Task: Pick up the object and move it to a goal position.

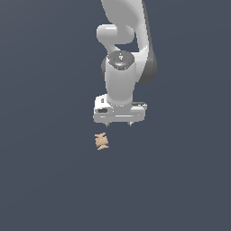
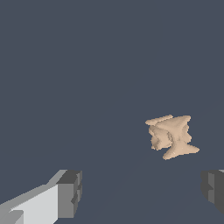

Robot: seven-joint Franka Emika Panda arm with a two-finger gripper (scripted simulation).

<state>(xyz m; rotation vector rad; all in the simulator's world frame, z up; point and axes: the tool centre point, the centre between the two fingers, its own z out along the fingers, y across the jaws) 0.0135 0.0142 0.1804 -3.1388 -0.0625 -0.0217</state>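
Lying on the dark floor, the object (image 1: 102, 141) sits just below and toward the exterior view's left of the gripper (image 1: 118, 123), untouched; the fingers (image 2: 70, 193) are spread wide, holding nothing.

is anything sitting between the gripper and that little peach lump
Nothing visible does. The open gripper hangs above the peach lump, offset toward the exterior view's right. The wrist view shows only bare dark surface between the fingers and the lump. No goal marker is visible.
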